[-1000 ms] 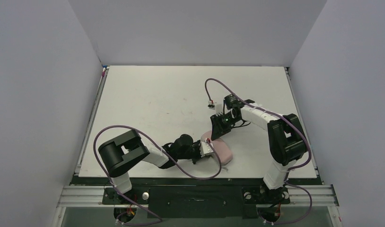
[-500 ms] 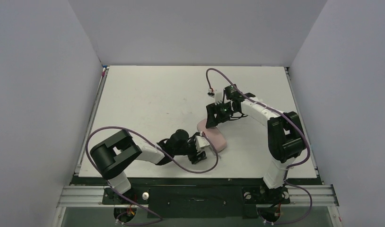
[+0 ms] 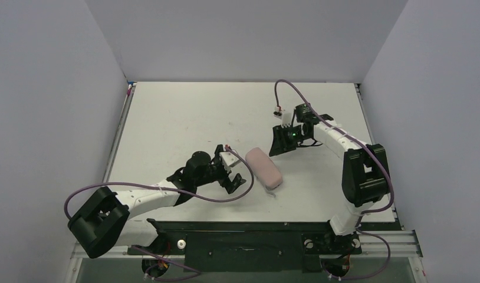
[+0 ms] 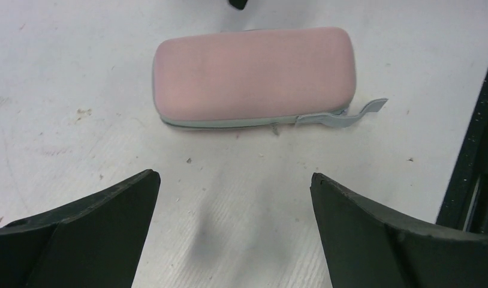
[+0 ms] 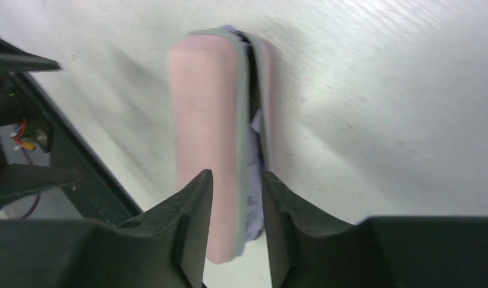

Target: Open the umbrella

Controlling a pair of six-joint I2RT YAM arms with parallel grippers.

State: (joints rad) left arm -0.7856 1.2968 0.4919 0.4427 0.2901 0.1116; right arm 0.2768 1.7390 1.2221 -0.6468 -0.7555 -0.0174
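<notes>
Unpacking looks like the step in hand: the umbrella [image 5: 254, 203] is not yet free, only a sliver of pale lavender fabric showing through the parted grey seam of a pink pouch [image 3: 264, 167] that lies flat on the desk [image 3: 184, 118], roughly midway between the two arms. The left end effector [image 4: 232, 201] is released, its black fingers spread wide and low over the desk just short of the pouch's long side, touching nothing. From its wrist view the seam runs along the near edge, and a grey pull tab [image 4: 366, 110] trails off the right-hand end. The right end effector [image 5: 237, 180] hangs apart from the pouch on its far side, looking down the length of it. Its jaws are drawn close with only a slim gap between them, and they hold nothing. No shaft, ribs or handle can be seen, so opening proper has hardly begun. The next move probably calls for one arm to pin or pinch the pouch while the other widens the seam and draws the folded umbrella out by the exposed fabric or the handle. Soft fabric may slide across the smooth desk instead of parting, so a firm hold on the pouch matters first.
</notes>
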